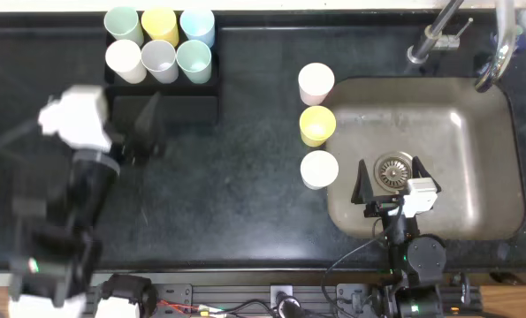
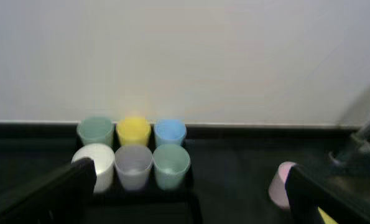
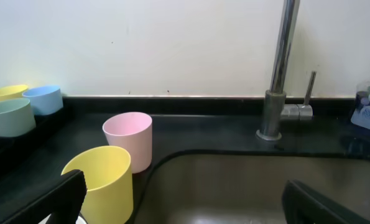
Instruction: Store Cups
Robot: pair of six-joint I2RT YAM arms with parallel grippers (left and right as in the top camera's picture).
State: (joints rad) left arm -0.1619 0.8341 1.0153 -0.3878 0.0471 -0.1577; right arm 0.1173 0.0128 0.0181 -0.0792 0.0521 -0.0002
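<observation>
Standing in a black tray (image 1: pixel 170 108) at the back left of the dark worktop (image 1: pixel 245 185) are six cups in two rows. The sage cup (image 1: pixel 121 22), rear yellow cup (image 1: pixel 159 23) and blue cup (image 1: pixel 197 22) are at the back. The white tray cup (image 1: pixel 125 60), grey cup (image 1: pixel 160 59) and mint cup (image 1: pixel 194 60) are just in front of them. The tray's front strip holds nothing.

Three more cups stand upright in a line along the left rim of the steel sink (image 1: pixel 475 168). The pink cup (image 1: pixel 316 82) is farthest back, the loose yellow cup (image 1: pixel 316 124) is in the middle, and the loose white cup (image 1: pixel 319 169) is nearest. A faucet (image 1: pixel 439 35) rises behind the sink.

The left gripper (image 1: pixel 146 128) hangs near the tray's front edge, well apart from the three loose cups. Its fingers are spread wide and it holds nothing. The right gripper (image 1: pixel 390 177) sits over the sink basin near the drain, just beside the loose white cup. Its fingers are also spread wide with nothing between them. A bottle (image 3: pixel 368 109) stands on the counter to the far side of the faucet.
</observation>
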